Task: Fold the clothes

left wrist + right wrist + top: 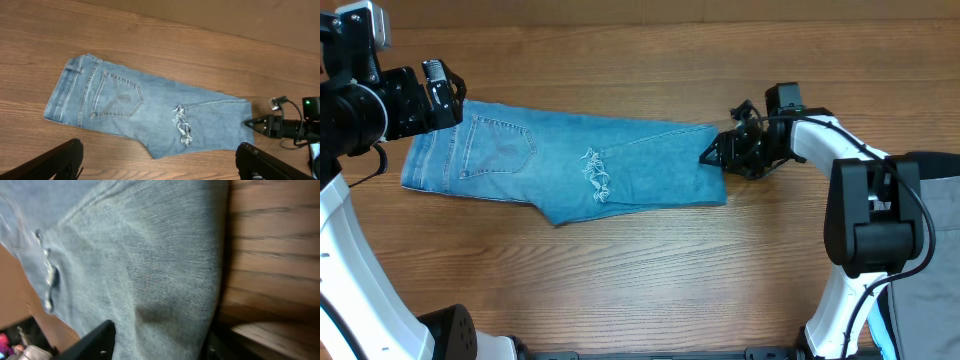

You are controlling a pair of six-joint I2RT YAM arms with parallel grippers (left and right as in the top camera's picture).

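Note:
The clothes are a pair of light blue jeans (570, 165), folded lengthwise and lying flat across the wooden table, waistband to the left. A back pocket (117, 95) and a frayed rip (182, 127) face up. My left gripper (445, 90) hangs above the waistband corner, wide open and empty; its dark fingers (65, 157) frame the lower edge of the left wrist view. My right gripper (713, 155) is at the right end of the jeans. In the right wrist view its fingers (102, 337) stand apart with the denim (150, 255) lying loose between them.
Bare wooden table (720, 280) surrounds the jeans. The right arm's base (875, 220) stands at the right, with a grey cloth (925, 320) beside it at the bottom right corner. The left arm's white link (350, 260) runs down the left edge.

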